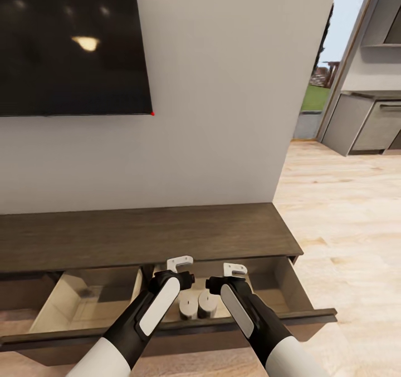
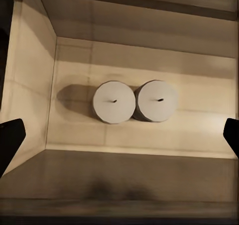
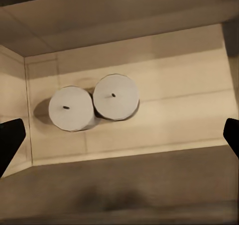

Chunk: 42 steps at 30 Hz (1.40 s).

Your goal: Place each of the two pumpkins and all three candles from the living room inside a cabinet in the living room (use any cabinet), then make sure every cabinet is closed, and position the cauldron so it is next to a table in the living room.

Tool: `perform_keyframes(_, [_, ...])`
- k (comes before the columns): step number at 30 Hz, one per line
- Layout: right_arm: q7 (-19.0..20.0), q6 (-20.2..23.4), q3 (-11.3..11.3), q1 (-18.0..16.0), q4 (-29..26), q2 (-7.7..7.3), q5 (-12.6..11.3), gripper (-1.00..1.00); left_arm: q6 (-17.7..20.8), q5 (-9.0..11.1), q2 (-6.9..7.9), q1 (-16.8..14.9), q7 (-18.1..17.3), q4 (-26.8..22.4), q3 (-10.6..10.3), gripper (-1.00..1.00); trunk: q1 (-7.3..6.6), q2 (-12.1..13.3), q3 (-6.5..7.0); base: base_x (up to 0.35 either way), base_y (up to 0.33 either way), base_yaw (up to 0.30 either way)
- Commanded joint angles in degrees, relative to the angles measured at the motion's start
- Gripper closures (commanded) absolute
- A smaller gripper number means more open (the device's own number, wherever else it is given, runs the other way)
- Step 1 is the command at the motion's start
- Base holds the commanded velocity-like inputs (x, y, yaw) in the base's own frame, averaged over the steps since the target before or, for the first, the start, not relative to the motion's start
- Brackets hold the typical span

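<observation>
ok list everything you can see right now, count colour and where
candles: 2, pale grey, standing side by side and touching in the open right drawer
cabinet: 1, dark brown wood, low against the wall
drawers: 2, pale beige inside, both pulled open
dark smudge in the left drawer: 1, too blurred to name
tv: 1, black, on the wall above the cabinet
wall: white, behind the cabinet
floor: light wood, to the right
kitchen units: grey, far right through the opening
left gripper: 1, black fingers, open, over the right drawer
right gripper: 1, black fingers, open, beside it
</observation>
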Motion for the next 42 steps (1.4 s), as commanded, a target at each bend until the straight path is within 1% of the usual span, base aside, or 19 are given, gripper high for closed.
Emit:
perform_keyframes(1, [-0.6, 0.1, 0.2, 0.0, -0.1, -0.03, -0.6, -1.00, 0.1, 0.5, 0.02, 0.0, 0.5, -0.1, -0.1, -1.00, -0.23, 0.4, 0.13, 0.000, 0.000, 0.000])
perform_keyframes(10, [-0.5, 0.0, 0.2, 0.0, -0.1, -0.03, -0.6, -1.00, 0.1, 0.7, 0.02, 0.0, 0.0, -0.1, -0.1, -1.00, -2.21, 4.0, 1.75, 0.000, 0.000, 0.000])
perform_keyframes(31, [-0.5, 0.0, 0.2, 0.0, -0.1, -0.03, -0.6, -1.00, 0.1, 0.6, -0.06, 0.0, 0.3, -0.1, -0.1, -1.00, -6.82, 12.4, 5.52, -0.002, 0.000, 0.000])
perform_keyframes(42, [-0.5, 0.0, 0.2, 0.0, -0.1, -0.03, -0.6, -1.00, 0.1, 0.6, -0.07, 0.0, 0.3, -0.1, -0.1, -1.00, -9.24, 16.8, 7.49, -0.207, 0.000, 0.000])
